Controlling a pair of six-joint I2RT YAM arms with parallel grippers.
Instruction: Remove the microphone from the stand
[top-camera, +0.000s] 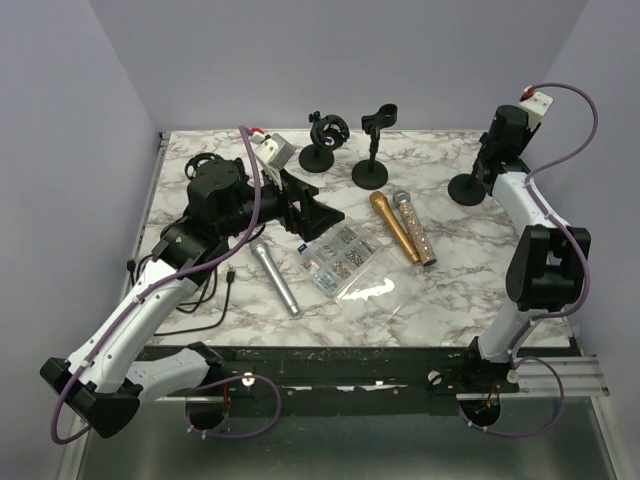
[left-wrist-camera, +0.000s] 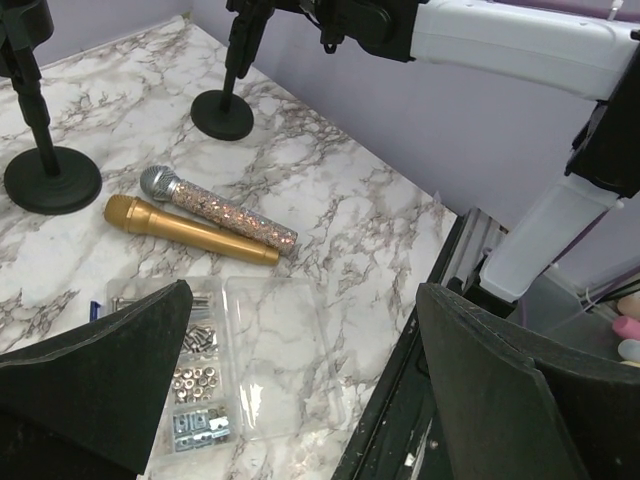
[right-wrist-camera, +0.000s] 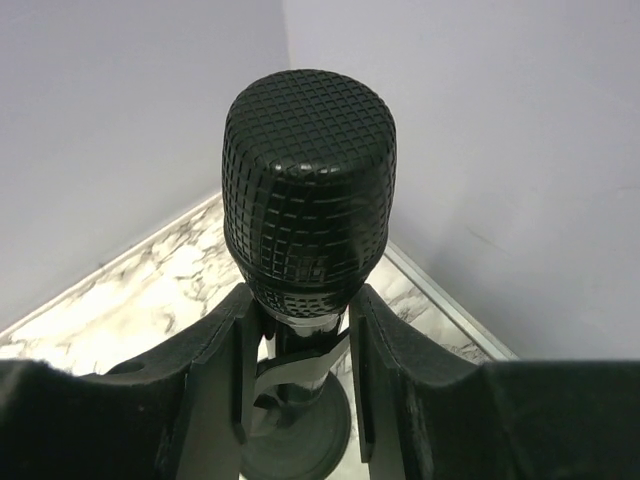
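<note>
A black microphone with a grid-patterned head stands upright in its stand at the far right of the table. My right gripper has its fingers close on both sides of the neck just under the head, shut on it. In the top view the right gripper sits over the stand's round base and hides most of the microphone. My left gripper is open and empty, hovering over a clear parts box; in the top view the left gripper is left of centre.
A gold microphone, a glittery one and a silver one lie on the marble table. The clear parts box lies open between them. Two empty stands stand at the back. A black cable lies at the left.
</note>
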